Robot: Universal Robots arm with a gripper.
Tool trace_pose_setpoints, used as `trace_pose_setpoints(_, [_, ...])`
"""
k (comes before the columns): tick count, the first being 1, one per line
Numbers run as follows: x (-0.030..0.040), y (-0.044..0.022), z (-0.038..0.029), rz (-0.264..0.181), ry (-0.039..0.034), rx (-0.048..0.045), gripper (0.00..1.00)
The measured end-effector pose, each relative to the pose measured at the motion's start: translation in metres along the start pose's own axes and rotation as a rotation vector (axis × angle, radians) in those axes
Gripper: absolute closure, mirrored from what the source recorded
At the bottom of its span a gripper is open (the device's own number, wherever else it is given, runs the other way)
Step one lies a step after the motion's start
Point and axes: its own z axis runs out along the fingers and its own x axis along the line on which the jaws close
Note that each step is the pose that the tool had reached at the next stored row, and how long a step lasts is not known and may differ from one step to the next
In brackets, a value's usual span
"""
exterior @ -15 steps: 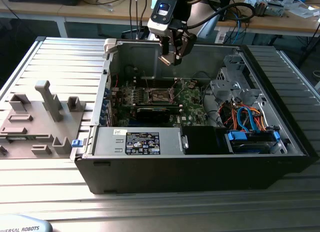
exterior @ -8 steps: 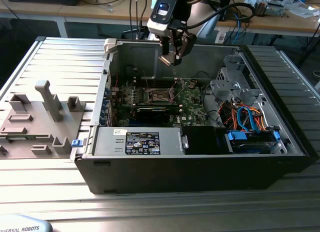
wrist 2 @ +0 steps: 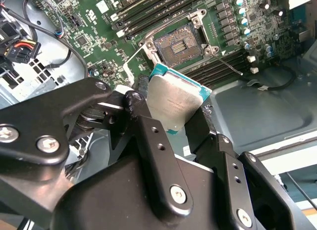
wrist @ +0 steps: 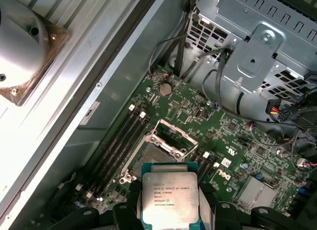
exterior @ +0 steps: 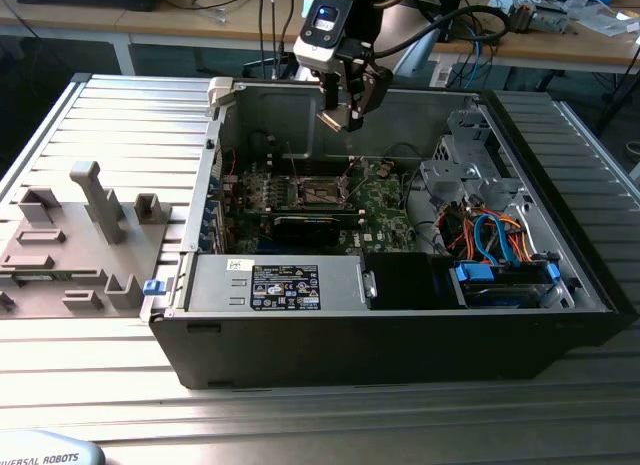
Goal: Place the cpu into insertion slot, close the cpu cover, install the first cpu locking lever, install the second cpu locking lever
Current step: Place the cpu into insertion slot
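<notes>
Hand [exterior: 345,113] hangs pointing down over the open case [exterior: 300,345], above the insertion slot [exterior: 322,192], in the exterior view. Second wrist view: its fingers [wrist 2: 148,126] pinch the cpu [wrist 2: 173,99] by opposite edges, clear of the slot; light, stiff, probably fragile underneath, so edges suit. First wrist view: cpu cover [wrist: 171,137] looks raised

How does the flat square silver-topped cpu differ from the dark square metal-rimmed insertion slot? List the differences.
The cpu has a dull silver top with a green edge; the insertion slot is a dark recess. The cpu is clamped in the gripper above the green circuit board; the insertion slot sits fixed in it, empty. Both are square.
</notes>
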Motion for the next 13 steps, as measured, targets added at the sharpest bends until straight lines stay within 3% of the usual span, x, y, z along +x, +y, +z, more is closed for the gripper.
trace_pose_setpoints(13, [0.0000, 0.0000, 0.0000, 0.015, -0.0012, -0.0002, 0.46])
